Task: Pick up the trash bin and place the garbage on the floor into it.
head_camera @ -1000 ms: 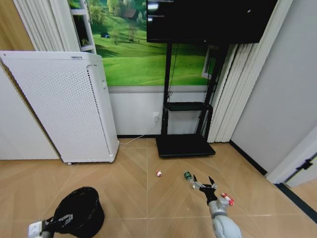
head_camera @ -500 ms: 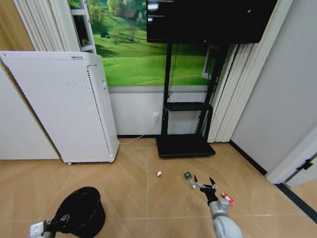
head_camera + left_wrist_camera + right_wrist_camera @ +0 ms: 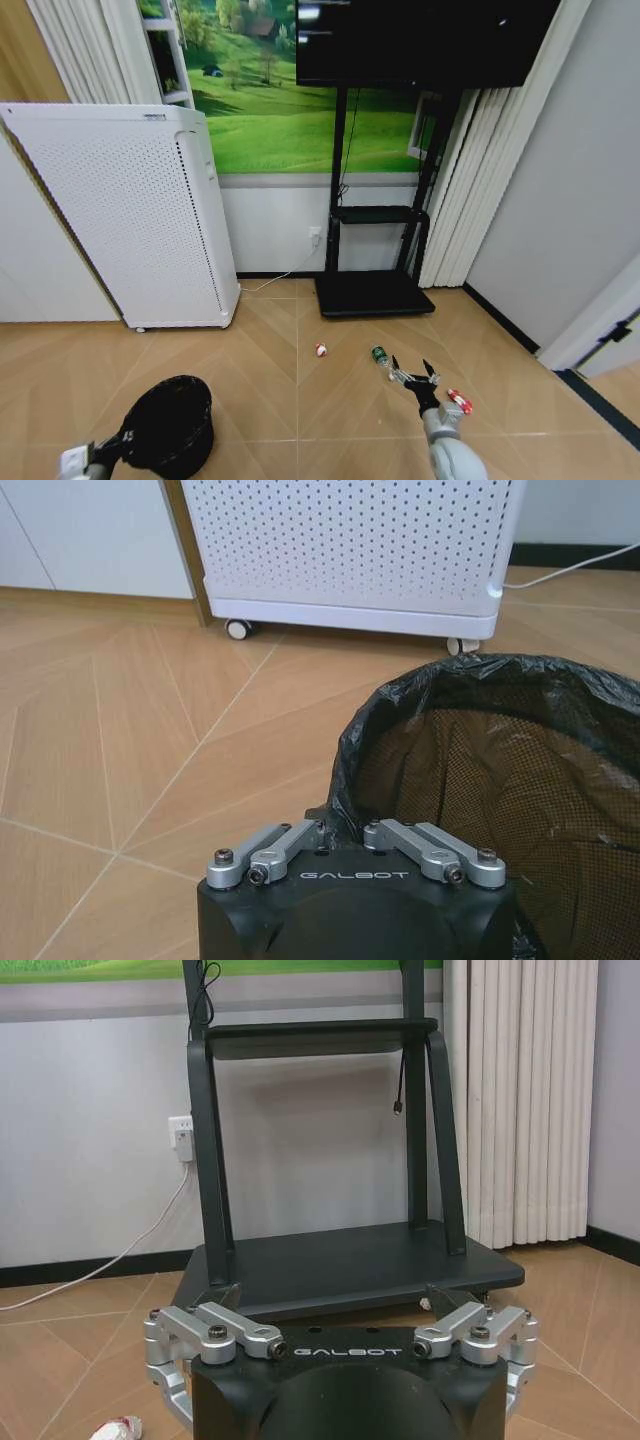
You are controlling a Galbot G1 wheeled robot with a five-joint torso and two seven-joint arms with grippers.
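Left gripper pinching the rim of the trash bin, low at the robot's left (black liner, nothing visible inside). Right gripper fingers spread, just beside the bottle; crumpled scrap and red bit on floor.

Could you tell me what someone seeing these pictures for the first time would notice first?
Most striking is the trash bin, lined with a black bag, at the lower left of the head view, with the left pincer shut on its rim. Ahead on the wooden floor lie the garbage pieces: a white-and-red scrap, a small bottle and a red bit, with the open right pincer between the last two.
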